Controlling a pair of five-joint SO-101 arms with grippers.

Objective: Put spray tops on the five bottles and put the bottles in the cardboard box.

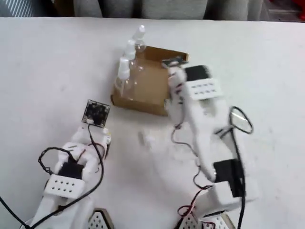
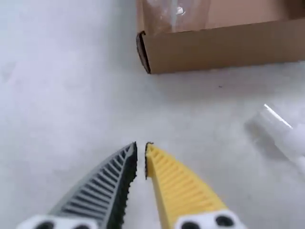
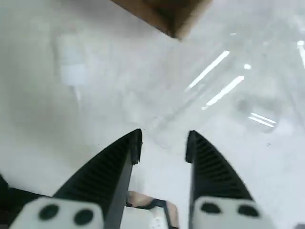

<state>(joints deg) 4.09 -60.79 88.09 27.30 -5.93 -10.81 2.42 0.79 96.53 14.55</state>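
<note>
The cardboard box [image 1: 147, 90] sits mid-table with three clear bottles [image 1: 125, 76] standing along its left side, spray tops on. A loose white spray top [image 1: 142, 138] lies on the table in front of the box, also seen as spray top [image 3: 71, 67]. Beside it lies a clear bottle [image 3: 209, 90], faint against the table. My right gripper [image 3: 163, 143] hangs open just above this bottle, by the box's front right corner [image 3: 167, 16]. My left gripper [image 2: 141, 155], grey and yellow, is shut on nothing, low over the table short of the box [image 2: 214, 45].
The right arm [image 1: 209, 124] stretches along the box's right side with loose cables. The left arm [image 1: 71, 167] stays at the front left. A pale cylindrical piece [image 2: 281, 131] lies off to one side of the left gripper. White table surrounds the box.
</note>
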